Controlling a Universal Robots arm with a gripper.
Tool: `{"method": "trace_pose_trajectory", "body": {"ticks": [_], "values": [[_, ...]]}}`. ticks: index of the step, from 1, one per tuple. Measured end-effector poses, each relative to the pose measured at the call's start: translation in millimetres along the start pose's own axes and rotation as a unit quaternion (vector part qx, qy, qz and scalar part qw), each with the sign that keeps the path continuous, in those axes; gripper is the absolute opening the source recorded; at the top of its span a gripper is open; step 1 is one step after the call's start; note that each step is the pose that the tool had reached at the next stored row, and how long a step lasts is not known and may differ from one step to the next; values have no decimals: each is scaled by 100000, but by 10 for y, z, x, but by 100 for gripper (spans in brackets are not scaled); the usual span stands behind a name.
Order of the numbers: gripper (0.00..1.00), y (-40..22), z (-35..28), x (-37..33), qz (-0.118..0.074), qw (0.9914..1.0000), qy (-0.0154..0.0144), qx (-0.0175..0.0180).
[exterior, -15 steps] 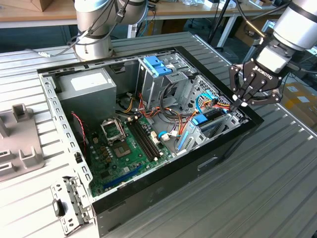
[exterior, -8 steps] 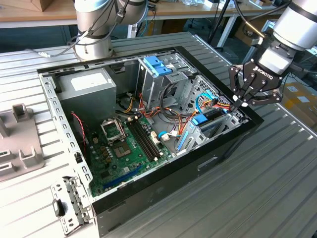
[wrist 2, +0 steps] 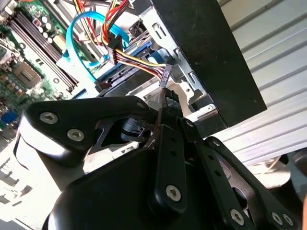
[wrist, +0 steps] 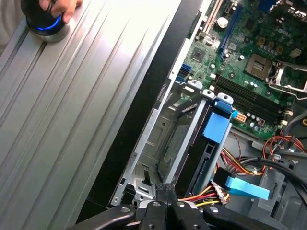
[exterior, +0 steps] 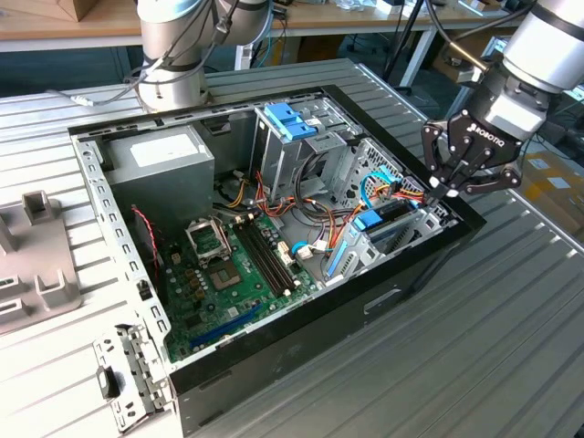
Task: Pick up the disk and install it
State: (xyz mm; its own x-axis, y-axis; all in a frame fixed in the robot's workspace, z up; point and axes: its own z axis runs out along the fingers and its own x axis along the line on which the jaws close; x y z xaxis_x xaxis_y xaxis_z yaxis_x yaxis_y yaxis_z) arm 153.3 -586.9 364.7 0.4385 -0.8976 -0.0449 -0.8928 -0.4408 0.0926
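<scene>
The disk stands on edge in the bay at the front corner of the open computer case, on the exterior view's right, with a blue tab at its end. In the first wrist view the disk is a dark slab under that blue tab. My gripper hovers just above the case's corner rim beside the bay, shut, fingertips together. In the second wrist view my gripper almost touches the black connector of a coloured wire bundle. I cannot tell if it pinches the connector.
A grey power-supply box and a metal cage with light-blue handles fill the case's far side, with the green motherboard in front of them. A hand rests on a round blue-lit controller on the ribbed metal table. A grey fixture lies at the left.
</scene>
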Motion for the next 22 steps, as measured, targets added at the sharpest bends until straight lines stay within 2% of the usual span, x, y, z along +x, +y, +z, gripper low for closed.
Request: {"method": "trace_pose_trajectory", "body": {"ticks": [5, 7, 9, 10, 13, 15, 16, 19, 21, 22], "values": [[11, -2, -1, 1, -3633, 99933, 341, -166], [11, -3, -1, 1, -4911, 99878, 454, -221], [11, -3, -1, 1, -6478, 99788, 602, -292], [11, -3, -1, 2, -6916, 99758, 645, -313], [11, -3, -1, 2, -6980, 99754, 609, -282], [11, -3, 1, 1, -7041, 99751, 210, 193], [11, -3, 1, 2, -7087, 99747, -107, 599], [11, -3, 2, 2, -7191, 99727, -828, 1491], [11, -4, 6, 2, -7316, 99686, -1767, 2441], [11, -3, 7, 2, -7348, 99673, -2034, 2677]]}}
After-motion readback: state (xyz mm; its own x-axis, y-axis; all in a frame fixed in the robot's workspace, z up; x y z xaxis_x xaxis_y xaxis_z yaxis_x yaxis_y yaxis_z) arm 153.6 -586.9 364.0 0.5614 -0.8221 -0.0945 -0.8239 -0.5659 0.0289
